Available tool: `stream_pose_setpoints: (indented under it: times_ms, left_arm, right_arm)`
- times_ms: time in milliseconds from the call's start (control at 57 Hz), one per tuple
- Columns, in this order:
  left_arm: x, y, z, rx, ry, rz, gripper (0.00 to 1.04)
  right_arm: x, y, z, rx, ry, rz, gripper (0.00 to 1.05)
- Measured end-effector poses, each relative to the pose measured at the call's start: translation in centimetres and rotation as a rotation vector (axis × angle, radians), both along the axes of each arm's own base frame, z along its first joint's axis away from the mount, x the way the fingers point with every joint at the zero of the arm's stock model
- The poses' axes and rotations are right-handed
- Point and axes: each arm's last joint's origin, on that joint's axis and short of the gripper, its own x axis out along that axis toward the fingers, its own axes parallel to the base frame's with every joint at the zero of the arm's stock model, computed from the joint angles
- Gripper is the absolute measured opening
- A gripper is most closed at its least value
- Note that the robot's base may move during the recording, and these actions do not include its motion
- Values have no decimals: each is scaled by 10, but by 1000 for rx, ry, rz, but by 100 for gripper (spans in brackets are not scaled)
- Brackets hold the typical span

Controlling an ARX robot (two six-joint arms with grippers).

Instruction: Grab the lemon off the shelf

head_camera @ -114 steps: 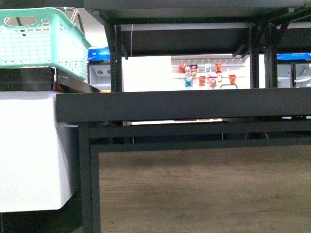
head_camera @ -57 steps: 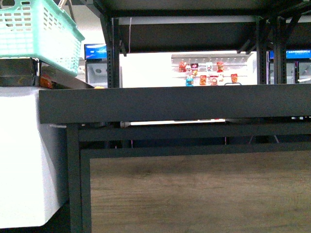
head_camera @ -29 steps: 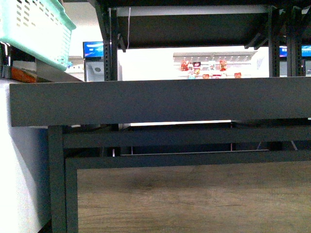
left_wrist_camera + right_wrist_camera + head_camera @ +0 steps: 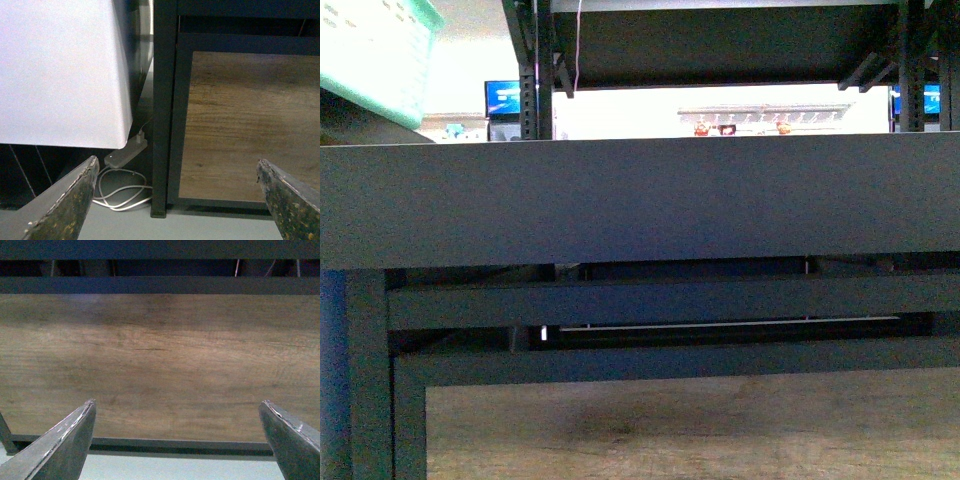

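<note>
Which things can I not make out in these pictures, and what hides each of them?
1. The small yellow lemon: seen in no view. In the front view the raised front lip of the black metal shelf hides the tray surface.
2. The mint-green plastic basket: front view, cut off by the top and left edges.
3. The small coloured packets far behind: front view, too small to identify.

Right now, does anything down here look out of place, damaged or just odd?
One thing: a pale grey power strip with its white cable loosely coiled lies on the floor at the foot of the black metal shelf. The fingers of the left pincer also look scuffed and speckled.
</note>
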Motion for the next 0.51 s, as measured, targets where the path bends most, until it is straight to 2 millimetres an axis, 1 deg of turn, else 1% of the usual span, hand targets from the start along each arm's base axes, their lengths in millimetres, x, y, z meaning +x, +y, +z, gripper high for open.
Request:
stream_pose_setpoints:
  times_ms: [508]
  left_arm:
    - [0, 0, 0, 0, 0, 0, 97]
  right_arm:
    - [0, 0, 0, 0, 0, 0, 97]
